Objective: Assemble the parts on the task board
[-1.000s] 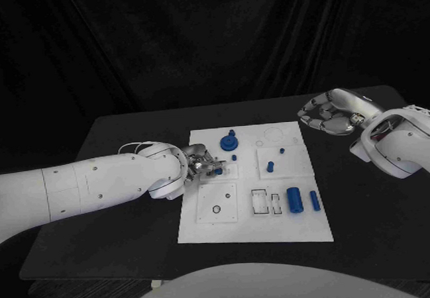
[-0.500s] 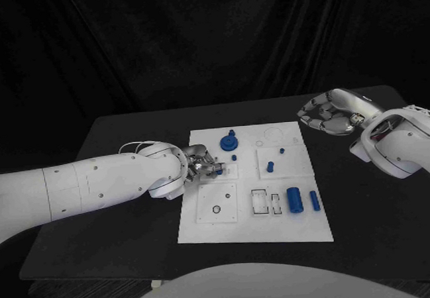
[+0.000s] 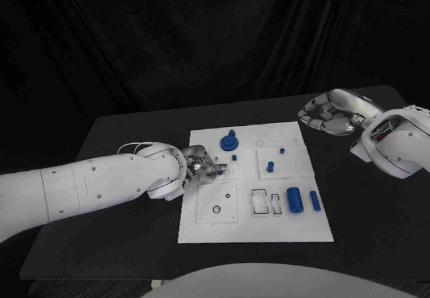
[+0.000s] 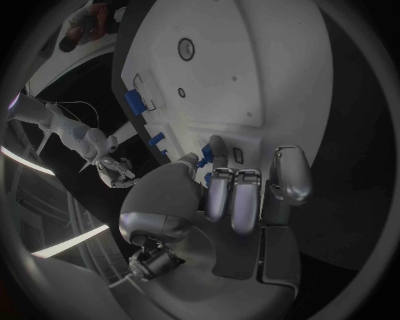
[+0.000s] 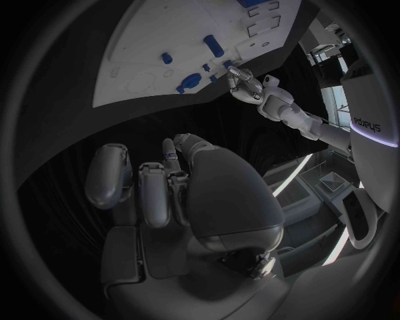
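A flat white task board (image 3: 252,220) lies in the middle of the black table (image 3: 122,213). It is a nearly square board with raised plates and thin outlines of squares and circles drawn on it. Small blue parts sit on it. A round blue part with a knob on top (image 3: 229,143) stands near the far end. A fat blue cylinder (image 3: 295,200) and a thinner blue rod (image 3: 315,200) lie side by side near the right edge. A small blue peg (image 3: 270,165) and a tinier blue stub (image 3: 282,150) sit in a square outline above them.

The shiny silver left hand (image 3: 202,165) on its smooth white arm hovers over the left side of the board. In the left wrist view its fingers (image 4: 236,199) are curled down close to the board, and a small blue piece (image 4: 203,177) shows right by the fingertips. It is not clear if the hand is holding it.

The silver right hand (image 3: 328,115) hangs above the table, beyond the board's far right corner. Its fingers (image 5: 154,193) are curled in toward the palm, with nothing in them.
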You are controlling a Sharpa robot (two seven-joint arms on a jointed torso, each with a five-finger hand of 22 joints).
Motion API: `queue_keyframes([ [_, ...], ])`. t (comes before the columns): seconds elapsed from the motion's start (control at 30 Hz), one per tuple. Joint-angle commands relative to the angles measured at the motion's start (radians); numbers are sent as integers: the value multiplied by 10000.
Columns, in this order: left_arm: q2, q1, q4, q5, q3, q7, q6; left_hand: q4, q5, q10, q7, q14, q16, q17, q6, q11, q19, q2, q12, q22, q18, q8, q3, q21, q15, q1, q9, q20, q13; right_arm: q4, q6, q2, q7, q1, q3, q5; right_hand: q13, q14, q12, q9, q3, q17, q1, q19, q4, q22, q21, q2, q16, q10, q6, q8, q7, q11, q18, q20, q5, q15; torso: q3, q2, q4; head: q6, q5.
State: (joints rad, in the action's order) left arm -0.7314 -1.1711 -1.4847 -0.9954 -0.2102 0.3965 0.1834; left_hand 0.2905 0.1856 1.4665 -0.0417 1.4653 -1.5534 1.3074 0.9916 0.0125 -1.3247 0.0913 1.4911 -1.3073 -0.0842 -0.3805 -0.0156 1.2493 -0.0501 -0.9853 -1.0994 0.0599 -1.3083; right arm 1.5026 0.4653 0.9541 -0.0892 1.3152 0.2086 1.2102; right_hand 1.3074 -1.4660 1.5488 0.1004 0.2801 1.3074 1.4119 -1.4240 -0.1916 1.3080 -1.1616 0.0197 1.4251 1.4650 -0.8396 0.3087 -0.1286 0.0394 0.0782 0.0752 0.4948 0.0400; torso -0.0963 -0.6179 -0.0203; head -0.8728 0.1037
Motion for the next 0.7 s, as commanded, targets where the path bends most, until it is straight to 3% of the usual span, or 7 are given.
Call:
queue_keyframes([
  [0.03, -162, -59, -172, 12, -20, -206, 423, -31, -213, 507, 50, 901, -97, 2383, 163, 94, -209, -105, 183, -1648, 90, -117, 197, 209, -105, -32, -29, -40, -2113, 45, 36, 54, 150, -19, -9, 14, 1916, -516, -63, -6, 57, 155, 35, 69, 48, 1397, 85, 0, -44, 624, 34, -24, -11, 39, 97, -6, 77, -86, 3, -1, 2, 2, -18],
  [0.23, -386, -819, -205, 140, -16, -435, -53, -45, -202, 855, 161, 1055, -174, 2634, 259, 210, -517, -272, 569, -1742, 164, -313, 480, 525, -226, -530, -260, -157, -2431, 79, 104, 92, 176, -10, -10, 14, 1915, -518, -63, -5, 55, 165, 32, 68, 50, 1397, 86, 4, -39, 623, 32, -23, -12, 40, 97, -6, 78, -87, 0, -3, -3, 2, -34],
  [0.33, -396, -1245, 21, 572, -16, -615, -793, -94, -144, 971, 194, 1055, -174, 2634, 259, 244, -594, -329, 709, -1774, 189, -382, 623, 614, -251, -918, -365, -192, -2550, 58, 98, 75, 184, -9, -10, 14, 1917, -518, -62, -5, 55, 162, 31, 67, 51, 1398, 84, 5, -40, 624, 29, -21, -12, 40, 97, -6, 78, -87, 3, 3, -4, 2, -44],
  [0.4, -389, -1493, 245, 940, -15, -656, -1550, -132, -439, 988, 199, 1055, -174, 2634, 237, 247, -621, -310, 729, -1790, 204, -414, 692, 655, -252, -1246, -432, -199, -2568, 27, 85, 42, 195, -8, -10, 14, 1917, -518, -62, -5, 55, 162, 31, 67, 51, 1398, 84, 5, -40, 624, 29, -21, -12, 40, 97, -6, 78, -87, 8, 12, -6, 2, -59],
  [0.43, -376, -1598, 374, 1124, -15, -669, -1939, -119, -896, 965, 183, 1055, -174, 2634, 204, 231, -574, -276, 703, -1774, 194, -419, 724, 600, -243, -1338, -464, -196, -2546, 14, 75, 25, 201, -8, -11, 14, 1917, -518, -62, -5, 55, 162, 31, 67, 51, 1398, 84, 5, -40, 624, 29, -21, -12, 40, 97, -6, 78, -87, 9, 15, -7, 2, -78],
  [0.5, -330, -1745, 635, 1397, -15, -716, -2608, -90, -1241, 956, 175, 1055, -174, 2634, 202, 224, -570, -230, 692, -1777, 199, -429, 741, 603, -239, -1374, -488, -187, -2537, 2, 58, 8, 209, -8, -11, 14, 1910, -517, -65, 0, 58, 155, 26, 65, 52, 1398, 84, 1, -45, 620, 7, -9, -10, 41, 96, -6, 80, -88, 9, 23, -17, 2, -72],
  [0.7, -105, -1906, 1363, 1726, -17, -899, -3389, -162, -744, 948, 164, 1055, -174, 2634, 122, 203, -543, -104, 684, -1783, 201, -396, 689, 599, -201, -1878, -536, -163, -2532, -21, 30, 23, 205, -11, -10, 14, 1915, -519, -63, 3, 60, 163, 23, 64, 53, 1399, 84, -2, -40, 623, -5, -2, -8, 40, 96, -5, 81, -88, 2, 8, -6, 2, -128],
])
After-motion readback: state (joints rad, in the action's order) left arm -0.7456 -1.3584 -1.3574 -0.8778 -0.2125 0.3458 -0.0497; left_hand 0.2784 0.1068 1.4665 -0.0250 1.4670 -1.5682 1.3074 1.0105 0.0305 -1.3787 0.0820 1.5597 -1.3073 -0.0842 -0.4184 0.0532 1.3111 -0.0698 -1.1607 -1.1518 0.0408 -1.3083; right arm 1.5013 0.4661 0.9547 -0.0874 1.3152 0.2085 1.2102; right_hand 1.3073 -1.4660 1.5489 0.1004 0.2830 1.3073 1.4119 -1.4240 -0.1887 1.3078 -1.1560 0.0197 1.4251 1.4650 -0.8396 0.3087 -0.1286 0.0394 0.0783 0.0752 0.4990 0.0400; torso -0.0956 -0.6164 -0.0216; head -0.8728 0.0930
